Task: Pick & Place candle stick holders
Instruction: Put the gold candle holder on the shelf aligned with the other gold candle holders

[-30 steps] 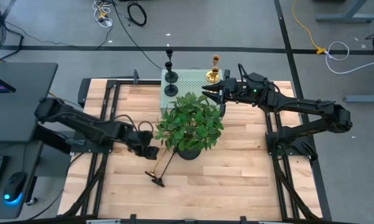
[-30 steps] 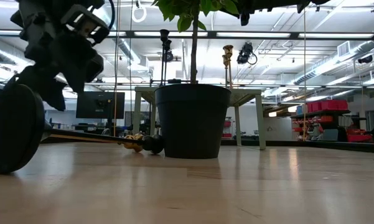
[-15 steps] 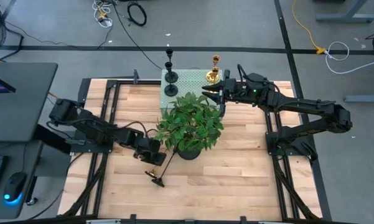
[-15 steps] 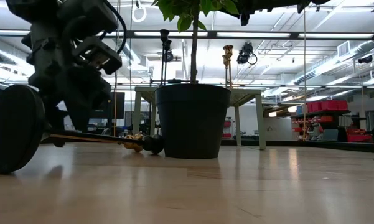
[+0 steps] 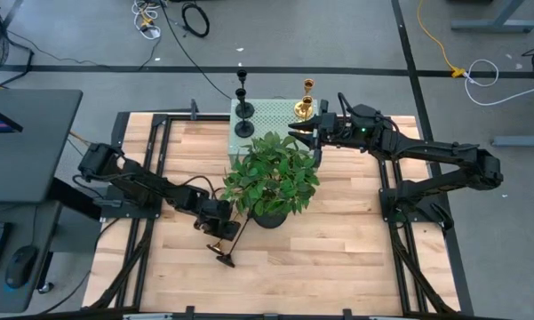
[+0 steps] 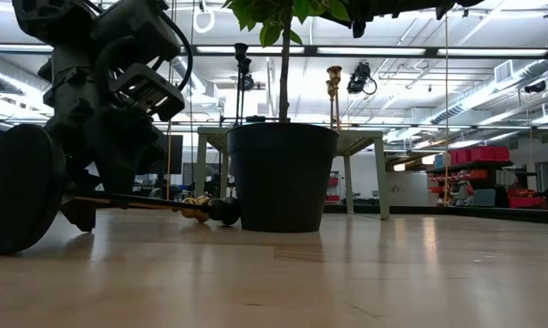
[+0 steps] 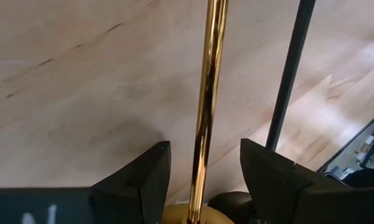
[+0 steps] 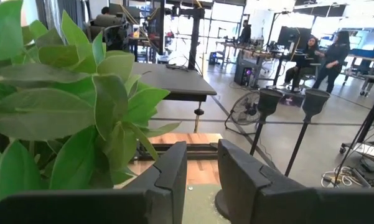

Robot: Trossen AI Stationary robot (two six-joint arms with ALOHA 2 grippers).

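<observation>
— How are the candlesticks laid out?

— Two are seen lying flat on the wooden table (image 5: 355, 249), in front of the potted plant (image 5: 271, 182). A gold candlestick (image 7: 209, 106) and a black candlestick (image 7: 289, 81) lie side by side, close together, with their long axes run diagonally from the plant's pot down toward the table's front edge. The black one's round base (image 5: 225, 260) is turned toward that front edge, and in the low view the same base (image 6: 20, 200) is presented face-on at the near left. Four more are stood upright on the pale green box (image 5: 271, 113) at the back: two black ones (image 5: 243, 107) and two gold ones (image 5: 306, 100).

— And the left arm?

— It is stretched low across the table from the left side, bent downward at the wrist. The left gripper (image 5: 219, 233) is lowered over the lying pair. Its fingers (image 7: 140, 177) are held apart, and the gold stem is straddled between them, no contact being visible.

— The right arm?

— It is reached in from the right, held high. The right gripper (image 5: 298, 133) is kept between the plant's leaves and the box, jaws parted, nothing held.
</observation>
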